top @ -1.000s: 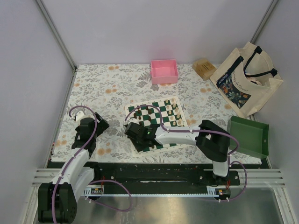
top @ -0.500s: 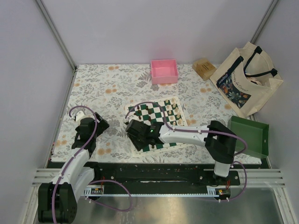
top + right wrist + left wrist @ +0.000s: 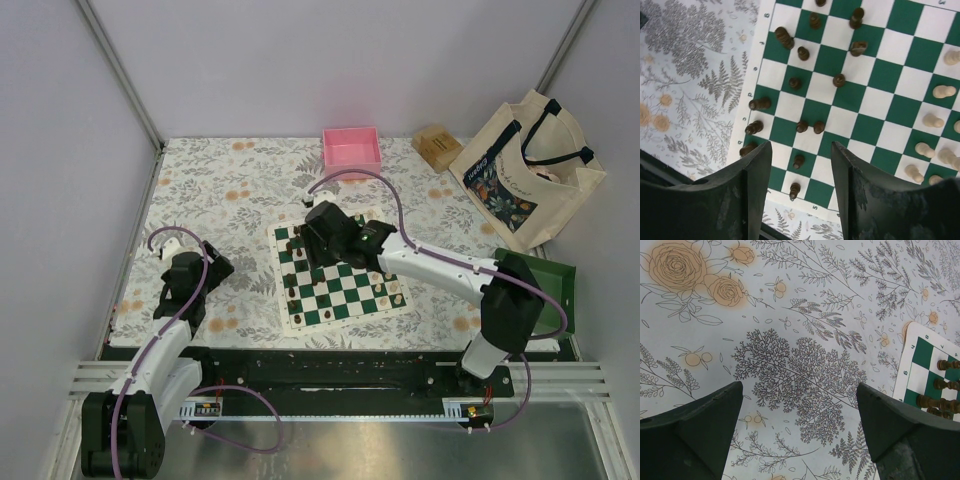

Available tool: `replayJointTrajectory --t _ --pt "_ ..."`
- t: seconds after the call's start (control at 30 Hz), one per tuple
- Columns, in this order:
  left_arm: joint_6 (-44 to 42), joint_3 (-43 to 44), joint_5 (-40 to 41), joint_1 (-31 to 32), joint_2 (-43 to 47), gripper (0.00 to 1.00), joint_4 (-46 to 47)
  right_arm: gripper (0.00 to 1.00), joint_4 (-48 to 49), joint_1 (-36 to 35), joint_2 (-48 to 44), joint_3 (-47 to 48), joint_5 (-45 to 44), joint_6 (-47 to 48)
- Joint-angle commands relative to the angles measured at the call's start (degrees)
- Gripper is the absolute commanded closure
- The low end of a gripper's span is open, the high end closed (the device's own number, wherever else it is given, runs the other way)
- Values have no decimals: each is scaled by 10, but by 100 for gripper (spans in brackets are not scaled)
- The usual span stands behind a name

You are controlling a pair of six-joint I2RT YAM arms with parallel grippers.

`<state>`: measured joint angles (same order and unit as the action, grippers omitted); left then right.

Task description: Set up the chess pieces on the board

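Note:
The green and white board lies mid-table. Dark pieces stand along its left side and cream pieces along its right side. My right gripper hovers over the board's far left part, open and empty. In the right wrist view the right gripper frames dark pieces on the board, with cream pieces at the right. My left gripper is open and empty over the floral cloth left of the board. Its view shows the board corner with dark pieces.
A pink tray sits at the back centre and a wooden block to its right. A tote bag stands at the back right. A green tray lies right of the board.
My right arm has swung from the board's near left corner to its far left side, uncovering most of the board. The left arm has not moved.

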<state>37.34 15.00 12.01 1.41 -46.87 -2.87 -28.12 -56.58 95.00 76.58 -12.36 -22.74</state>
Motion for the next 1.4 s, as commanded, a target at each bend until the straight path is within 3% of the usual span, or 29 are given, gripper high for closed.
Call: replayJointTrajectory --t 0.0,0.43,0.87,1.37 --pt "-4 11 -1 -1 5 1 30 41 22 32 15 9 13 10" --pt "-6 12 -4 -1 -1 1 30 44 5 100 161 129 30 35" --pt "-7 13 -5 -1 -3 1 30 44 -16 126 240 196 54 33" --pt "-10 25 -13 -1 -30 1 30 46 -28 130 186 201 103 38"
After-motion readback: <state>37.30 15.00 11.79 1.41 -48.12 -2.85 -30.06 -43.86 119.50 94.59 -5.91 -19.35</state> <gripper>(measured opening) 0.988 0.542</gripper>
